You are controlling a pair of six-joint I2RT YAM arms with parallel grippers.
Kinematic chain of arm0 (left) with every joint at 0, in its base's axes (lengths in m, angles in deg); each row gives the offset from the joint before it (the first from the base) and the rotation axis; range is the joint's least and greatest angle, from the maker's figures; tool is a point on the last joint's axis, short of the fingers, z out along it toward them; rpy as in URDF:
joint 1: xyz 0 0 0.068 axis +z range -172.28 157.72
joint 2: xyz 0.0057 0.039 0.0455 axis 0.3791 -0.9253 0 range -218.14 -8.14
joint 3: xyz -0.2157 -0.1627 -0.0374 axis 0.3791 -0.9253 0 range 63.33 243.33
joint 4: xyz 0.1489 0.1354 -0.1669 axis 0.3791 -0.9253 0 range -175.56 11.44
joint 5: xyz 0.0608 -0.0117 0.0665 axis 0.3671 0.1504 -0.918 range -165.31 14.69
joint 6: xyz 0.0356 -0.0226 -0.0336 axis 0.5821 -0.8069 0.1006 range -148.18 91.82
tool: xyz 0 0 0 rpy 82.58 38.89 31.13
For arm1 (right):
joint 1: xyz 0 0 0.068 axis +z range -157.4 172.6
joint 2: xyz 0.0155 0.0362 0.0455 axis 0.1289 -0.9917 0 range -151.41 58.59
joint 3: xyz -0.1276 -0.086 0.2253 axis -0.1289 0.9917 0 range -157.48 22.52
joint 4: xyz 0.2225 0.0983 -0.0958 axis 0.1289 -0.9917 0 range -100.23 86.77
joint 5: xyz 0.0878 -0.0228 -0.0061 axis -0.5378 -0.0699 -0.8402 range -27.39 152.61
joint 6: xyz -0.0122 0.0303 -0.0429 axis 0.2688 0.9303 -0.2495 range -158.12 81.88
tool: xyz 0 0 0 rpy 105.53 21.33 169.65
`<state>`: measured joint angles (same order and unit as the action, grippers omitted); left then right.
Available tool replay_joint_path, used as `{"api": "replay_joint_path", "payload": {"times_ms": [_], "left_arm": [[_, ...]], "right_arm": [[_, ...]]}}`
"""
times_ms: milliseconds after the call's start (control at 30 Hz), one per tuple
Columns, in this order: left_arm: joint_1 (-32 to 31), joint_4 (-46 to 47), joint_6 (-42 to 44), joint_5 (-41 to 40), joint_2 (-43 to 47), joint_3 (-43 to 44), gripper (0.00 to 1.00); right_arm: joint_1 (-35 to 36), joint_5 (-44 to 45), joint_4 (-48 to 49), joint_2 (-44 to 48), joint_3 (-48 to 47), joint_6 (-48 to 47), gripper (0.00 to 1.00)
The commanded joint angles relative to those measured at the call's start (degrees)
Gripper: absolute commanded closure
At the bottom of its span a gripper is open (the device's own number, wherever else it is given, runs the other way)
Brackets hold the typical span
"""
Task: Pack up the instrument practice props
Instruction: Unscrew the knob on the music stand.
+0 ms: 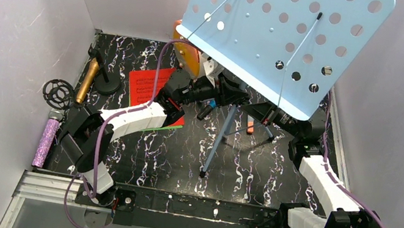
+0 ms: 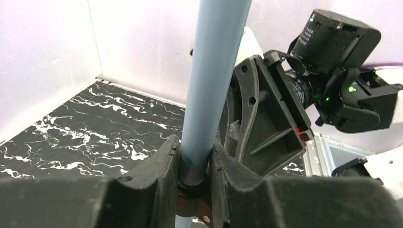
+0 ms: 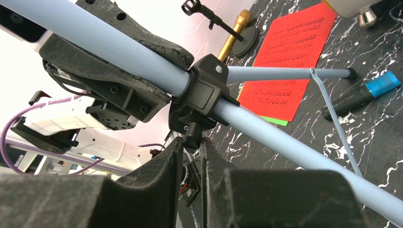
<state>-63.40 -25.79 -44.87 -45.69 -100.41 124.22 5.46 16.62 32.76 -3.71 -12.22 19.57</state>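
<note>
The pale-blue sheet-music tripod stands mid-table, its perforated desk [image 1: 275, 33] high over the pole [image 1: 219, 138]. My left gripper [image 2: 195, 161] is shut on the pole [image 2: 214, 71] just above a black ring. My right gripper [image 3: 192, 142] is shut on the small black knob under the pole's black collar [image 3: 202, 92]. In the top view both grippers meet under the desk, the left [image 1: 228, 97] and the right [image 1: 255, 108]. The gold microphone [image 1: 87, 79], the purple microphone [image 1: 47, 141] and a black mic tripod [image 1: 57, 92] lie at the left. The red music sheet [image 1: 148, 86] covers a green one [image 3: 273, 121].
The cream-and-orange round cabinet [image 1: 187, 56] stands at the back behind the tripod. A black marker with a blue cap [image 3: 361, 95] lies near a tripod leg [image 3: 285, 73]. A small orange thing [image 1: 250, 127] lies under the right gripper. White walls close in the left, back and right.
</note>
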Motion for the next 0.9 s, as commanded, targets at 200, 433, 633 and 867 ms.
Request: {"api": "replay_joint_path", "payload": {"times_ms": [200, 433, 633, 867], "left_arm": [[0.18, 1.19, -0.96, 1.74, 0.67, -1.64, 0.99], [0.31, 1.10, -1.09, 3.64, -0.71, -3.44, 1.00], [0.40, 0.90, -1.81, 4.23, -1.51, -4.76, 1.00], [0.79, -6.42, 0.37, 1.25, 0.52, -4.59, 1.00]], "right_arm": [[0.98, 3.71, -5.32, 1.65, -4.01, -15.48, 0.99], [5.25, 10.76, -8.77, 3.06, -2.08, -31.49, 0.99], [9.93, 12.93, -6.15, 3.76, 1.91, -47.99, 0.99], [14.48, 14.09, -12.34, 5.49, 2.58, -73.73, 0.99]]}}
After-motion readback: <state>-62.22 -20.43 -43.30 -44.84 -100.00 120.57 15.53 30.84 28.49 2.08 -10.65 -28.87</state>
